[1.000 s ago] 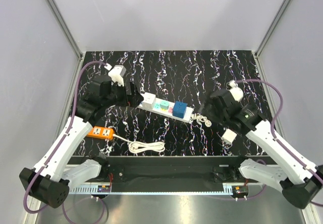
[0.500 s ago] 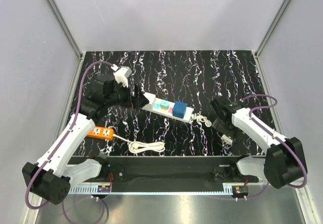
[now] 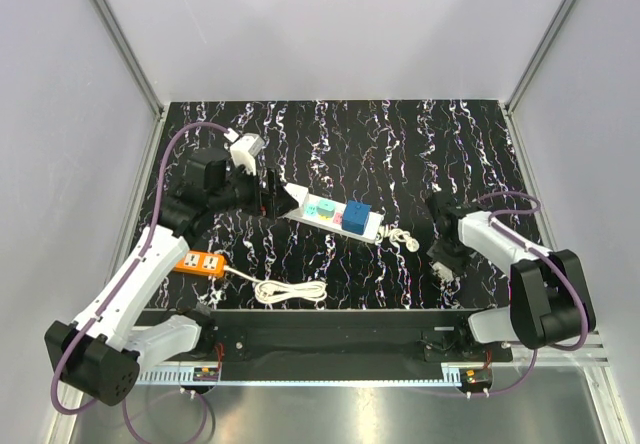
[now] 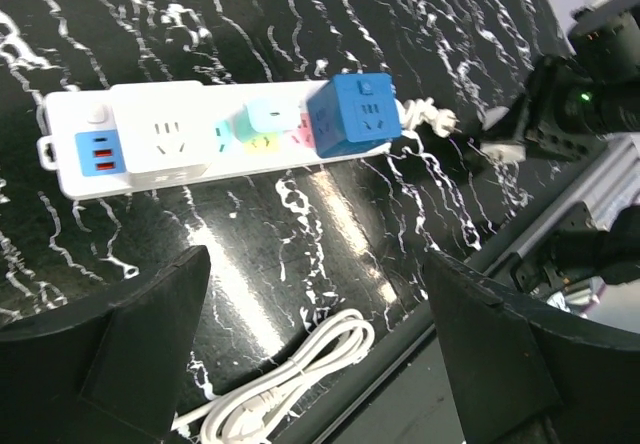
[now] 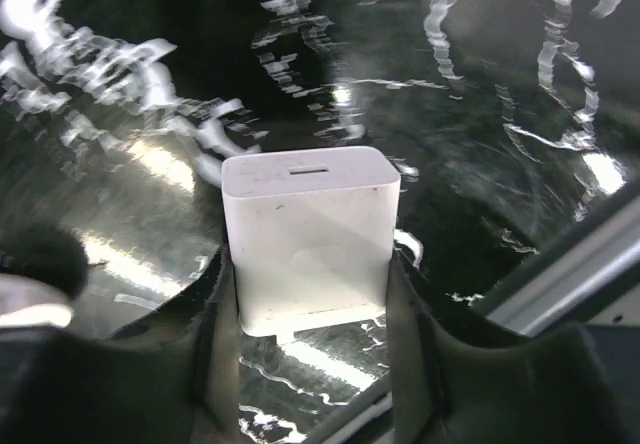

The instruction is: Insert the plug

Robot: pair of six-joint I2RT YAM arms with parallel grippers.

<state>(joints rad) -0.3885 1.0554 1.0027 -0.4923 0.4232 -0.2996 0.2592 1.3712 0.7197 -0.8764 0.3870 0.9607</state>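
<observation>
Centrally on your black marbled table (image 3: 420, 144), the royal-blue plug (image 4: 355, 114) stands on the white power strip (image 4: 160, 149), just right of a pale teal cube (image 4: 268, 119) and toward the strip's right end. Your left gripper (image 3: 268, 192) hovers at the strip's left end, fingers (image 4: 130, 364) spread wide with nothing between them, while your right gripper (image 3: 447, 264), low at the near right, is clenched on a white charger block (image 5: 305, 234). An orange socket block (image 3: 198, 262) and coiled white cord (image 3: 290, 290) lie near left.

blue plug (image 4: 357, 114), wht strip (image 4: 65, 124), blk marbled table (image 3: 450, 144)
</observation>
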